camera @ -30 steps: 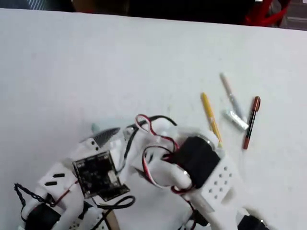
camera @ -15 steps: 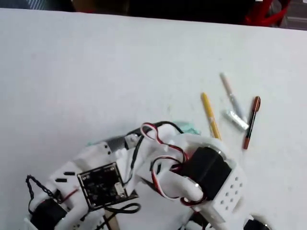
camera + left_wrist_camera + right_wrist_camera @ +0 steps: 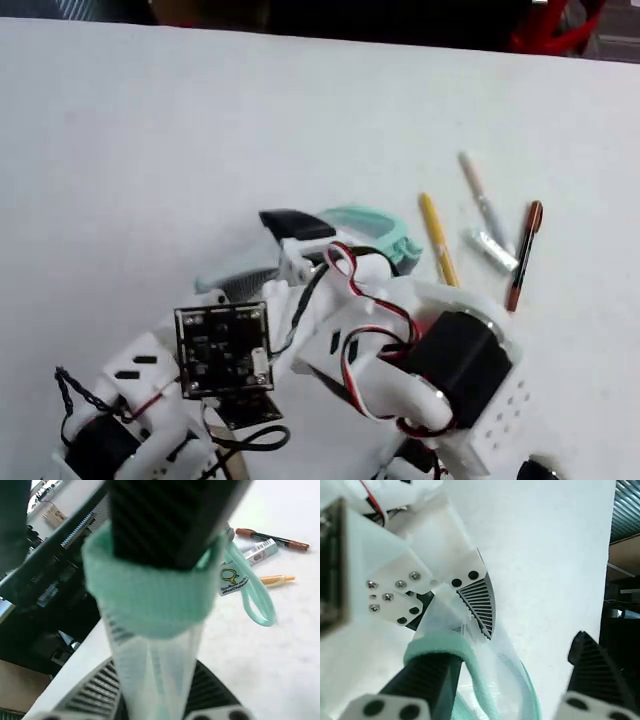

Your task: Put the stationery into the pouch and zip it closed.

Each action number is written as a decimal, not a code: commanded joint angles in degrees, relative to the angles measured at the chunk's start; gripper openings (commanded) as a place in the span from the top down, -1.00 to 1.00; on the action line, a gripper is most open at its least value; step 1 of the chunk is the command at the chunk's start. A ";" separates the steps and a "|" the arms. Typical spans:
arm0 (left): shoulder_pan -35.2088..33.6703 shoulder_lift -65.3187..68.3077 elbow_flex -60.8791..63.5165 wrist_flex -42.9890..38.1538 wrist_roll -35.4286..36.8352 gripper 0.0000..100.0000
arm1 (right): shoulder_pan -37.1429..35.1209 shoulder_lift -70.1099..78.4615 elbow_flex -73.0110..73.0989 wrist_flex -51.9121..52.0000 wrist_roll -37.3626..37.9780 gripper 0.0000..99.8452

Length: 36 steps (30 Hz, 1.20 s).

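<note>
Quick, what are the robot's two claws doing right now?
Left gripper: shut on the pouch.
Right gripper: open, with the pouch's green rim lying over one finger.

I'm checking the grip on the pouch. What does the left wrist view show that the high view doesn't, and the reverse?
Left wrist view, not the high one: the pouch with its mesh wall pinched between the left gripper's jaws, plus its paper tag and loop strap. High view, not the wrist one: two arms with white bodies, strung with red and black wires, crowded over the pouch. Both: the mint pouch, yellow pen, brown pen and small silver item on the white table.
</note>
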 commanded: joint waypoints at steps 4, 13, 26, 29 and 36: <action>-8.04 0.13 8.18 -13.54 5.45 0.95 | 3.03 -7.96 -5.27 -0.04 -1.67 0.55; -19.56 0.13 14.59 -31.74 21.10 0.95 | 16.57 -10.86 -5.45 -0.22 -1.85 0.54; -8.92 2.77 8.62 -29.27 29.19 0.95 | 50.68 -6.90 6.68 -14.81 -26.73 0.55; -7.60 9.63 1.58 -26.29 32.09 0.95 | 53.05 -5.32 15.47 -18.86 -34.11 0.55; -7.78 33.45 -14.86 -26.55 38.24 0.95 | 53.23 -7.34 37.54 -30.81 -44.57 0.55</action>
